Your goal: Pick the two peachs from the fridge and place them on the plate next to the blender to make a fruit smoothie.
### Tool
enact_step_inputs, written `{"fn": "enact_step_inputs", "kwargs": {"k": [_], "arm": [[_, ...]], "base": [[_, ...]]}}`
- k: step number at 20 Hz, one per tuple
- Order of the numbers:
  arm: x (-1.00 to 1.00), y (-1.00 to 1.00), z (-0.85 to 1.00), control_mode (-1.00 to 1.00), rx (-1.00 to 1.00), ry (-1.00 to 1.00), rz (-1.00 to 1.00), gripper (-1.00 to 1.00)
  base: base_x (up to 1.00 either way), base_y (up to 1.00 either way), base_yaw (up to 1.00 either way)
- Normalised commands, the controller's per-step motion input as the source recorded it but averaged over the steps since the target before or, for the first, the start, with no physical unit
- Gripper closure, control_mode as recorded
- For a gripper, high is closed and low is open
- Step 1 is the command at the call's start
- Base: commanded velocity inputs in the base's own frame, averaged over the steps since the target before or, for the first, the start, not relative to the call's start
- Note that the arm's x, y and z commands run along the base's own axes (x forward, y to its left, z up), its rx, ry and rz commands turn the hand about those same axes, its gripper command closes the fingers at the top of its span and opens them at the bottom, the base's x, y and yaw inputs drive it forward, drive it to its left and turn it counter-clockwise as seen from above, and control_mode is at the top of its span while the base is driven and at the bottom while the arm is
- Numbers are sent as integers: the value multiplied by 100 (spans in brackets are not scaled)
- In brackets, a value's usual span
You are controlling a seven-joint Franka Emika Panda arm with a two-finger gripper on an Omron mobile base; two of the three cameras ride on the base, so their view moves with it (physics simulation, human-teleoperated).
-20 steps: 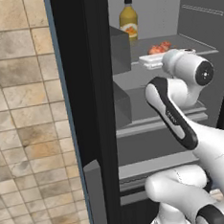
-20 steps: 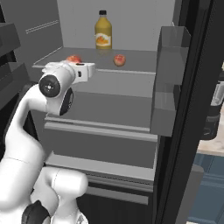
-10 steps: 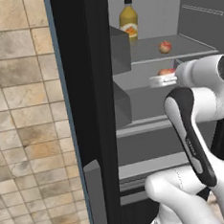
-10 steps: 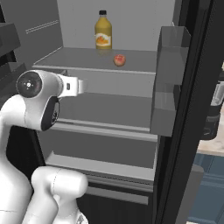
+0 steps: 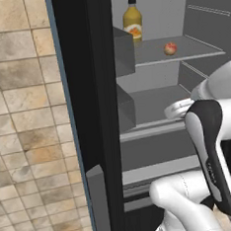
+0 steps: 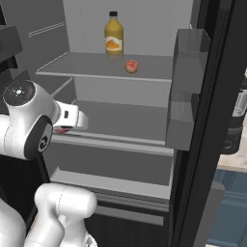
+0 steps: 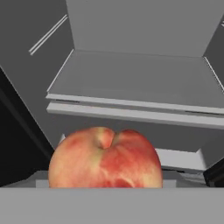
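Note:
One peach (image 7: 105, 157) sits right in front of the hand camera, red-orange with yellow patches, and my gripper (image 6: 62, 129) is shut on it. The hand hangs low, in front of the fridge's middle shelf (image 6: 120, 120). A sliver of the held peach (image 6: 59, 130) peeks out under the white hand. The second peach (image 5: 170, 49) (image 6: 131, 66) rests on the upper shelf, to the right of the orange juice bottle (image 6: 114, 38). The fridge (image 5: 87, 115) stands open, with its black door at the side. The plate is out of view, and the blender shows only in part at the right edge.
Grey door bins (image 6: 185, 96) jut out on the open door to my right, and smaller bins (image 5: 123, 52) on the left side. A tiled wall (image 5: 24, 125) lies left of the fridge. A blue counter edge (image 6: 231, 193) shows at the lower right.
The hand has pulled back and down from the upper shelf to the middle shelf's front, with one peach in it. A single peach is left on the upper shelf.

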Motion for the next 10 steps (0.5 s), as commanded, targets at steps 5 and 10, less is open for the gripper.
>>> {"fn": "enact_step_inputs", "kwargs": {"k": [5, 10], "arm": [[-24, 0, -2, -100, 0, 0, 0, 100], [-38, 0, -6, 100, -1, 1, 0, 100]], "base": [[0, 0, 0], [-60, -8, 0]]}}
